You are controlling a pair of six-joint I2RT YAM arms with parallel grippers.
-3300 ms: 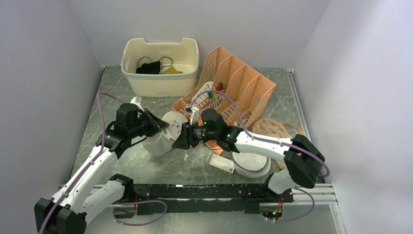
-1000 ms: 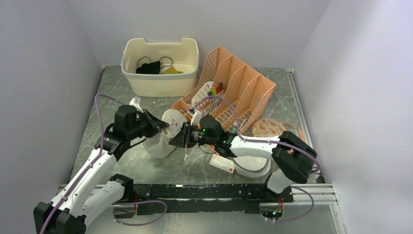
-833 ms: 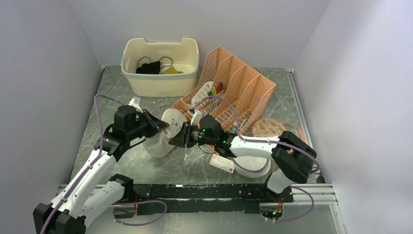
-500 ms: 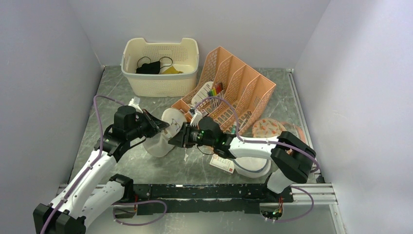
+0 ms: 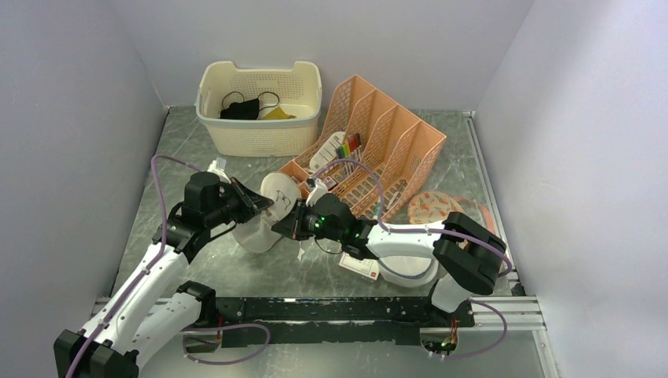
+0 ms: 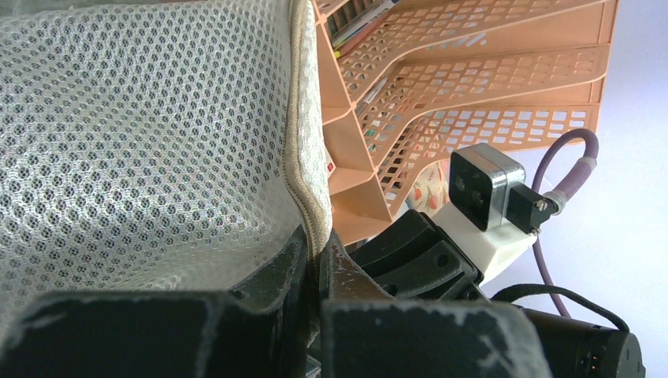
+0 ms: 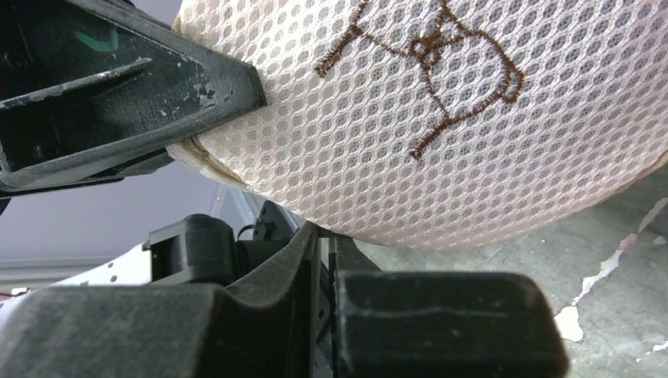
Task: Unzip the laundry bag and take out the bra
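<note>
The laundry bag, white mesh with a beige zipper rim, is held up between both grippers left of the table's middle. My left gripper is shut on its beige zipper rim, with mesh filling the left wrist view. My right gripper is shut at the bag's lower edge, under the mesh face with brown embroidery. Something thin sits between its pads; I cannot tell whether it is the zipper pull. The left fingers show beside the bag. The bra is partly hidden.
A cream basket at the back left holds a black mask-like cloth. An orange file organiser stands just behind the right arm. A white mesh disc with grey-blue rim and a small card lie near the right base.
My right gripper has slid left along the bag's edge, closer to the left gripper. The bag's round face has tipped up toward the back. The left arm has barely moved.
</note>
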